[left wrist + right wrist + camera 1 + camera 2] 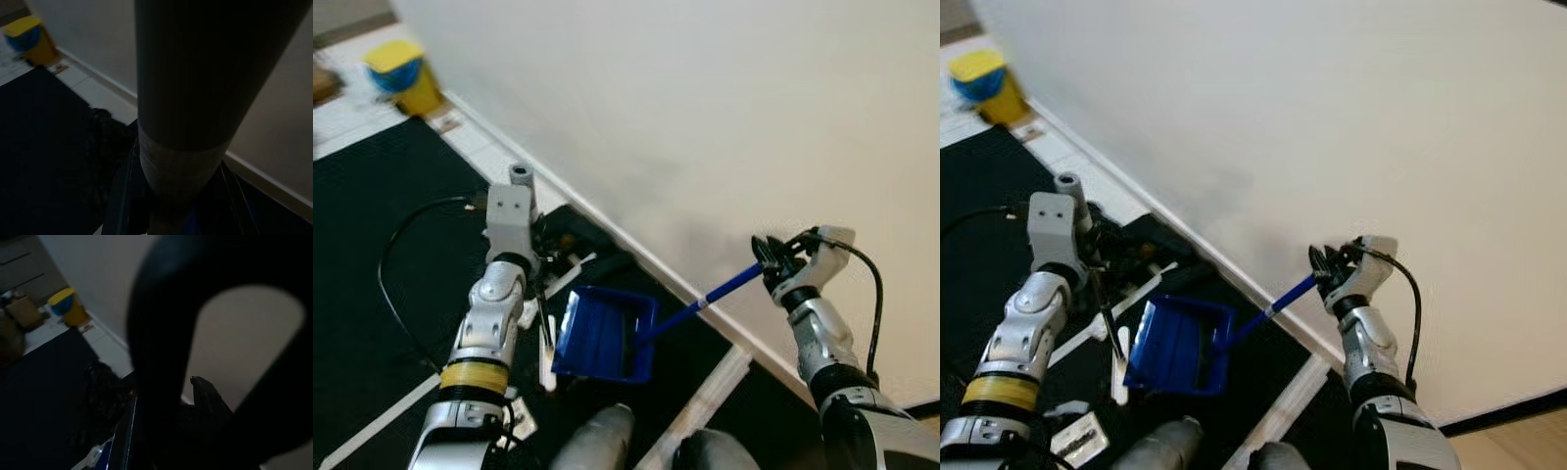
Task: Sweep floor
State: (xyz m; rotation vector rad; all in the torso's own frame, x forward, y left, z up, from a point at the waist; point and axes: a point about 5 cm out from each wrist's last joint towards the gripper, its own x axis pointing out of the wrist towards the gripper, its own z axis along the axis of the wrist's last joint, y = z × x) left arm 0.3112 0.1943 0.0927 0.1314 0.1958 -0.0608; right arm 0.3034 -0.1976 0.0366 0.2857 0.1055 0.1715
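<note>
Left eye view: right gripper (775, 260) pinching the blue dustpan handle (705, 300) by the wall (724, 117).

Dustpan (599, 333) rests tilted on the black floor (372, 206) at the handle's lower end, below and left of that gripper, near the white baseboard (636, 250). Left gripper (540, 257) sits just left of the pan by a dark heap (570, 227); whether its fingers are spread or pressed together is hidden. A thick pole (181, 98) blocks the left wrist view, and the right wrist view is mostly dark. Farther off, a yellow bin (403, 74).

Blue dustpan (602, 336), black floor mat (372, 215), yellow bin (406, 76) with blue bag, white wall (724, 108)
</note>
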